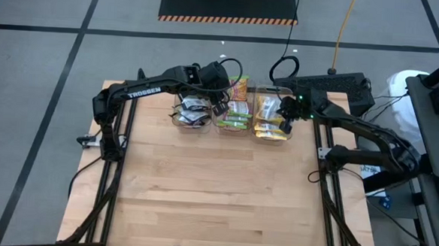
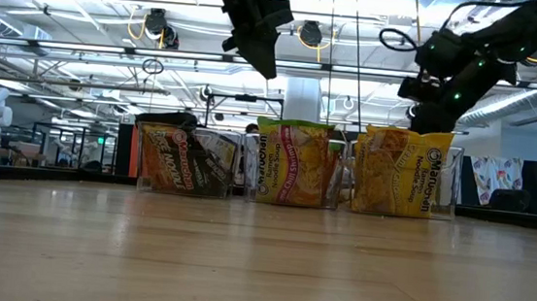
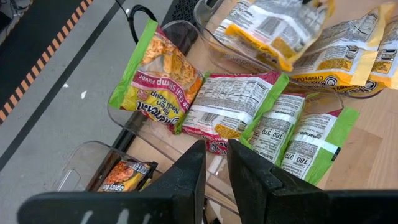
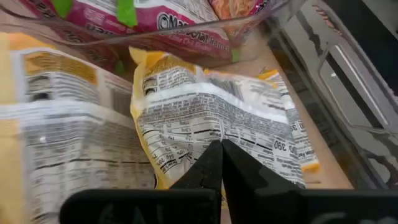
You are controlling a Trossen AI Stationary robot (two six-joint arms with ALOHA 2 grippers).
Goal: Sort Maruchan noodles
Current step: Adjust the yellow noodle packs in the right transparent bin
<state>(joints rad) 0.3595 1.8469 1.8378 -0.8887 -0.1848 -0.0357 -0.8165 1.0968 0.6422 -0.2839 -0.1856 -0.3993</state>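
Since all visible Maruchan noodles [image 1: 235, 112] lay sorted by colour in 3 clear bins [image 1: 233, 128] at the table's [image 1: 215, 206] far edge, sorting appeared nearly finished. Right gripper [image 1: 285, 125] was clenched on one of the yellow packets [image 4: 211, 124]; left gripper [image 3: 214, 158] hovered parted, holding nothing.

Three clear bins sit in a row at the table's [image 1: 222, 213] far edge: black packets [image 1: 193, 111], green-pink packets [image 1: 235, 118], yellow packets [image 1: 270, 118]. Left gripper [image 1: 219, 100] over the first two bins' boundary, apparently empty. Right gripper [image 1: 286, 123] over the yellow bin.
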